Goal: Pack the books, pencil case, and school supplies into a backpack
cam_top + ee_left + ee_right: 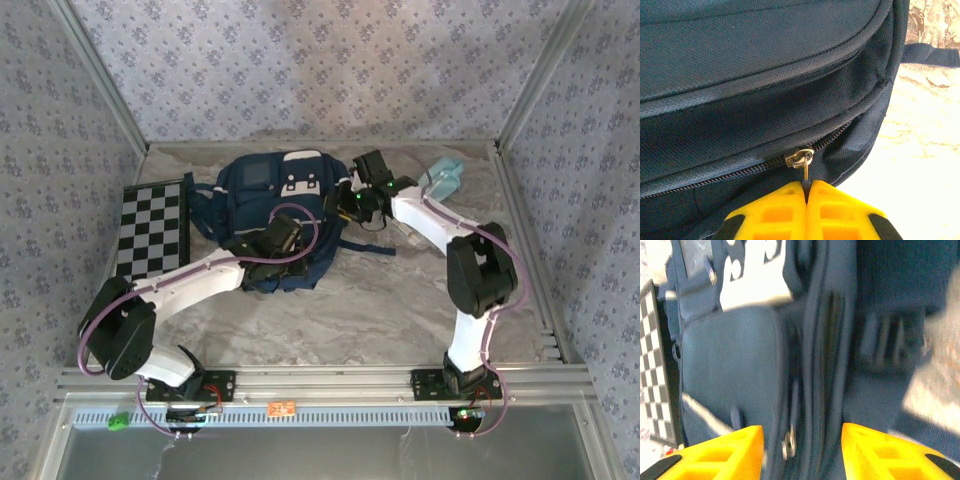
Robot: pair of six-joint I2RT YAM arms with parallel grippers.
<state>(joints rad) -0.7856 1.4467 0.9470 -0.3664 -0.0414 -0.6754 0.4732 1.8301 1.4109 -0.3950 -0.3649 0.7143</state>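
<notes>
At mid-table: the backpack (275,215) lies flat; the pencil case (447,175) sits far right, well apart from it.
Risk, slip: the zipper pull (801,159) is a thin metal tab caught only at its lower end. A tug off the line of the teeth would likely let it slide out of the pads.
Risk, drag: the backpack is soft and, as far as I can judge, not pinned down, so hauling on the slider may shift the whole backpack rather than run the zip.
Grip, left: the left gripper (806,192) is clenched, its yellow tips pressed together on the tab of the zipper pull.
Grip, right: the right gripper (801,440) is spread wide over the backpack's seams, holding nothing. The wrist view is blurred, so I cannot tell whether it touches the fabric.
</notes>
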